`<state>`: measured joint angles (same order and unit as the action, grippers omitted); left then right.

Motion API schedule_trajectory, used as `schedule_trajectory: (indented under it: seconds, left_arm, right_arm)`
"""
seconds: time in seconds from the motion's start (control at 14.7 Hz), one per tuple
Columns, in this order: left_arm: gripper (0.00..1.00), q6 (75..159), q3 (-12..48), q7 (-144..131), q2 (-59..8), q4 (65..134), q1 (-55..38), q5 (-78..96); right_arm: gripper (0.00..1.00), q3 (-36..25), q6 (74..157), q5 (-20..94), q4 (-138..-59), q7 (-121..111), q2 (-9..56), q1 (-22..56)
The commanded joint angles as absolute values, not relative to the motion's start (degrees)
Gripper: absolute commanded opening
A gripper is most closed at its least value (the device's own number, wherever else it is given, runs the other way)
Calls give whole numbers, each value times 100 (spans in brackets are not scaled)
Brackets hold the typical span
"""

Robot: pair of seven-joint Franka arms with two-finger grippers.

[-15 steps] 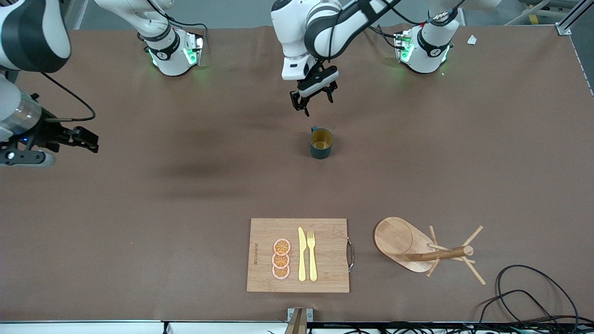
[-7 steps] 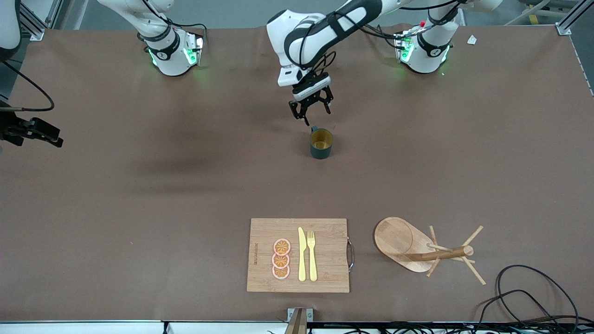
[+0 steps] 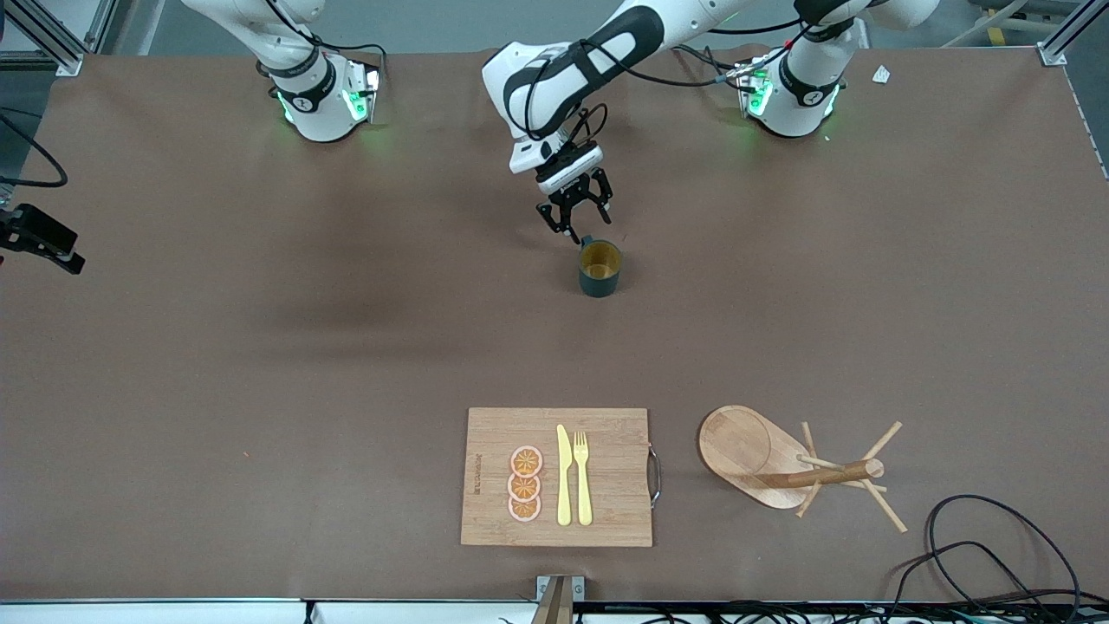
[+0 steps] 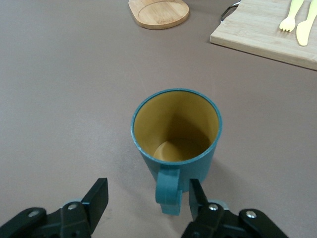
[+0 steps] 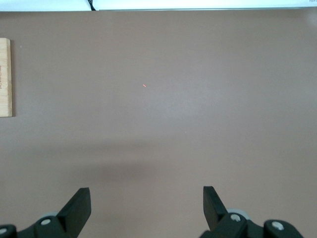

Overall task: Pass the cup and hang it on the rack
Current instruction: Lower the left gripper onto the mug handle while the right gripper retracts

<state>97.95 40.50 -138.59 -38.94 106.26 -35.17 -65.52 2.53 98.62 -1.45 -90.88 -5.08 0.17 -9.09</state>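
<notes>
The small dark teal-green mug with a mustard-yellow inside (image 3: 599,268) stands upright at the centre of the front frame, on the brown table (image 3: 260,390), its handle (image 4: 169,192) turned toward the robots' bases. Over the past second the left gripper (image 3: 574,214) has dropped from above to just beside that handle, its fingers (image 4: 97,196) narrowing but still parted on either side of it, gripping nothing yet; the pick-up looks about to begin. The right gripper (image 3: 43,239) has drawn back to the frame's left edge and waits over bare table, fingers (image 5: 78,205) spread wide and empty. The light wooden mug tree (image 3: 793,468) stands at lower right, beside a rectangular bamboo cutting board (image 3: 606,433). A stamped mark on the board is too small to read.
</notes>
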Motion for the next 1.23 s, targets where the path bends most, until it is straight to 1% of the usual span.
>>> schedule_trajectory:
  seconds: [0.0,0.07,0.2,0.34,0.54,0.82,0.95,1.02,1.16]
  left_arm:
    - [71,9694,4034,-13843,-4025,10354,-3568,-6723]
    - [67,9694,4034,-13834,-4043,10354,-3577,-6828]
    - [62,9694,4034,-13825,-4113,10345,-3577,-6899]
    - [60,9694,4034,-13825,-4166,10336,-3586,-6926]
    - [56,9694,4034,-13825,-4201,10327,-3577,-6987]
    - [53,9694,4025,-13834,-4333,10283,-3577,-7145]
    - [46,9694,3964,-13825,-4333,10257,-3577,-7146]
    - [43,9694,3955,-13825,-4333,10231,-3577,-7137]
    - [33,9694,3920,-13816,-4342,10204,-3577,-7146]
  right_arm:
    - [100,290,9791,-88,-8974,-606,17,-1002]
    - [100,290,9800,-88,-8948,-606,18,-1002]
    - [100,281,9791,-97,-8912,-746,18,-1011]
    - [100,272,9765,-105,-8921,-1289,9,-1019]
    - [100,264,9142,-89,-8912,-2187,-9,-1168]
    - [100,299,9211,-105,-8746,-2180,-9,-1125]
    - [100,316,9193,-166,-8623,-2214,44,-1099]
    - [100,325,9167,-271,-8526,-2206,122,-951]
    - [100,308,9167,-448,-8210,-2171,228,-826]
